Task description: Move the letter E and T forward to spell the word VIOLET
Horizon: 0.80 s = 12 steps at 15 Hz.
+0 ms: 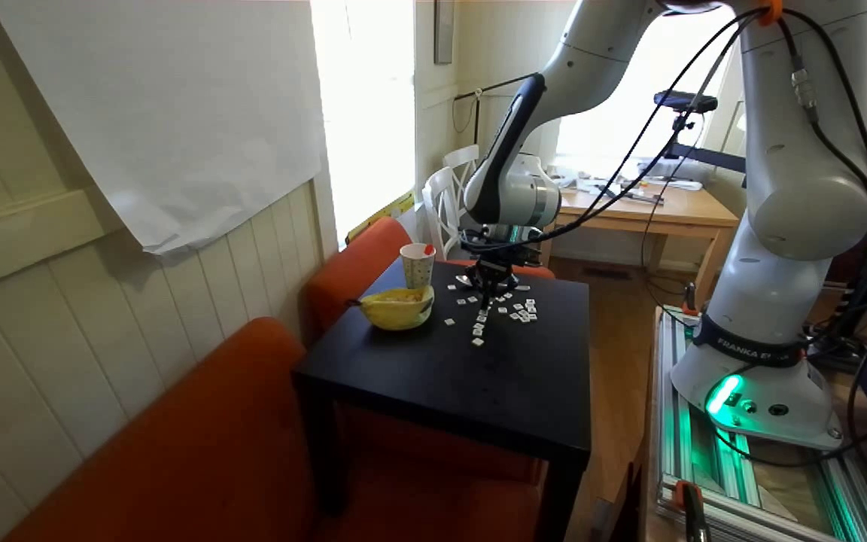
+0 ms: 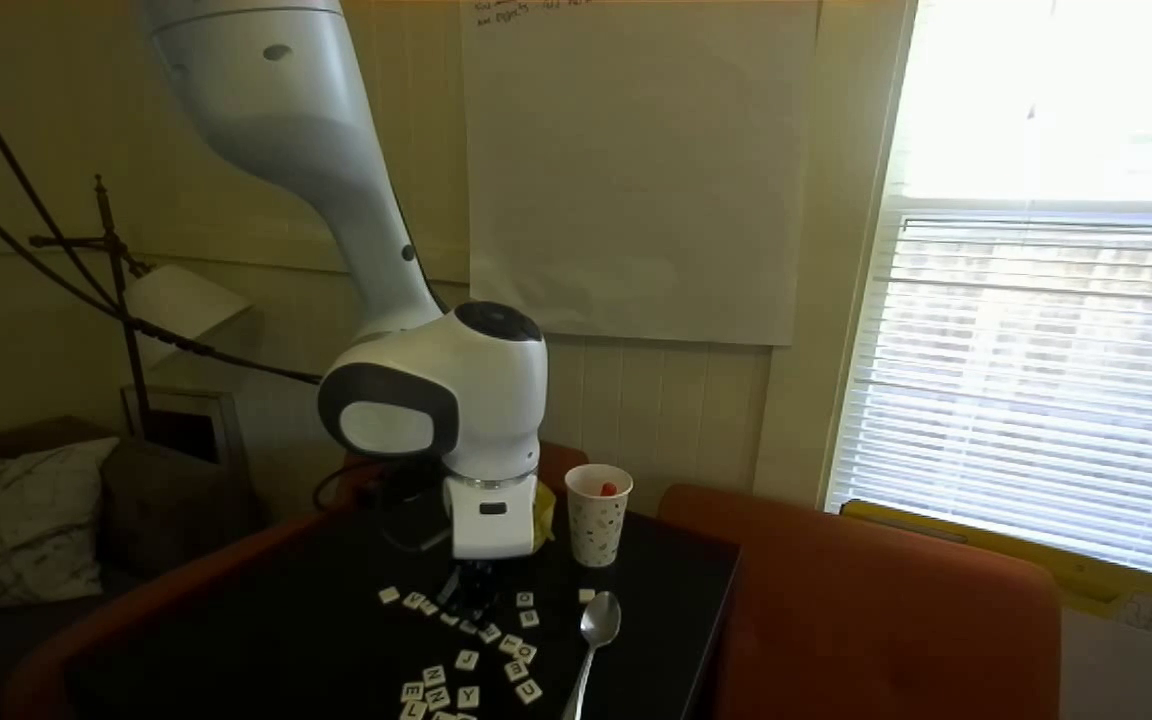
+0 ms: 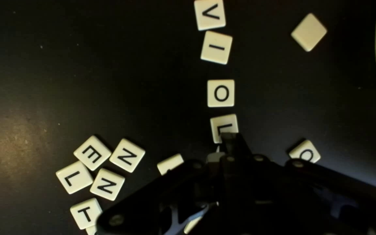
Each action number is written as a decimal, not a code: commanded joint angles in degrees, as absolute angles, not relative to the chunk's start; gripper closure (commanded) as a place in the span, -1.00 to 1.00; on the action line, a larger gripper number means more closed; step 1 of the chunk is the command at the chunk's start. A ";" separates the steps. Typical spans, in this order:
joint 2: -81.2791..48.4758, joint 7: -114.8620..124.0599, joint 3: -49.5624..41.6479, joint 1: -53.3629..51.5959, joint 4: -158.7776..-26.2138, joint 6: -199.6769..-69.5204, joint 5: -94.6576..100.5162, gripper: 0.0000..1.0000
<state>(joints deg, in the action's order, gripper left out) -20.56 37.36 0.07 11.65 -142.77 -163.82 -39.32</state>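
Note:
White letter tiles lie on the black table. In the wrist view, V (image 3: 210, 13), I (image 3: 216, 47), O (image 3: 221, 93) and L (image 3: 219, 122) form a column. My gripper's fingers (image 3: 223, 147) are together, with no tile visible between them. The tips cover the lower part of L; a pale sliver shows just below it. The gripper also shows low over the tiles in both exterior views (image 1: 487, 299) (image 2: 466, 605). An E tile (image 3: 92, 152) and a T tile (image 3: 86, 213) lie in a loose cluster at left. Tiles under the gripper are mostly hidden.
A yellow bowl (image 1: 397, 310) and a speckled paper cup (image 1: 418, 266) with something red inside stand beside the tiles. A spoon (image 2: 591, 645) lies near loose tiles. A blank tile (image 3: 309, 32) and a round-letter tile (image 3: 305, 151) lie right of the column. Orange seats (image 1: 358, 263) border the table.

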 commanded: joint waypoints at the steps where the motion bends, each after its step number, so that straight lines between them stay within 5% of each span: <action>1: -20.56 37.36 0.07 11.66 -142.77 -163.82 -39.32 0.92; 12: -13.12 33.68 0.02 11.63 -146.46 -168.42 -38.60 0.95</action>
<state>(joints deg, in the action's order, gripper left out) -19.57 36.22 0.07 11.59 -142.86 -166.13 -39.24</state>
